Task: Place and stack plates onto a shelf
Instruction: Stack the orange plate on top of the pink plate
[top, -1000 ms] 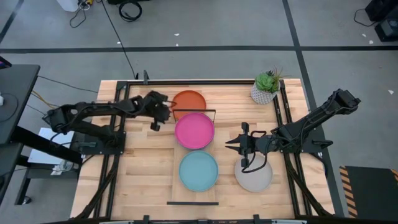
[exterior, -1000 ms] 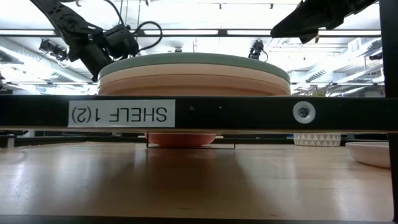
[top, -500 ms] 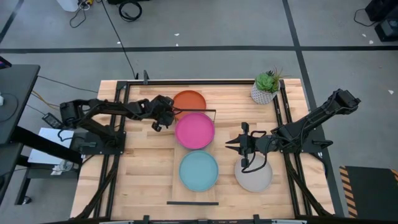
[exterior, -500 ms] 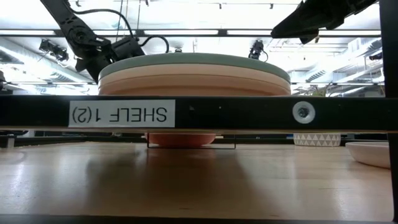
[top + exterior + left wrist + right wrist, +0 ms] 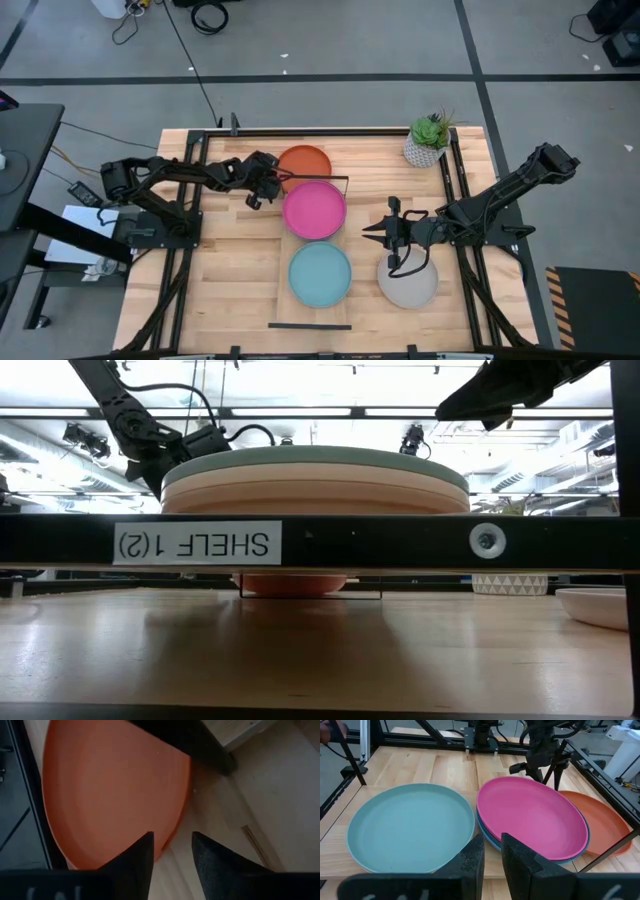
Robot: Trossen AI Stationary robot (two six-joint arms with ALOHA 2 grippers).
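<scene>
1. High view: the shelf (image 5: 283,262) is seen as a long light board running near to far down the middle of the table (image 5: 240,290), with a black wire rail at each short end.
2. Two piles are seen on the shelf: a light teal plate (image 5: 320,274) on top at the near end and a pink plate (image 5: 314,208) on top at the far end, with a blue plate (image 5: 492,839) showing directly beneath the pink one.
3. An orange plate (image 5: 303,160) is seen on the table just beyond the far rail, and a grey plate (image 5: 408,283) on the table right of the shelf.
4. The left gripper (image 5: 262,185) is placed at the left edge of the orange plate; its fingers (image 5: 137,857) are held narrowly apart, the plate's rim between them.
5. The right gripper (image 5: 372,232) is held right of the shelf, just beyond the grey plate; its fingers (image 5: 474,860) are nearly together and hold nothing.
6. A potted plant (image 5: 428,139) is seen at the table's far right corner.
</scene>
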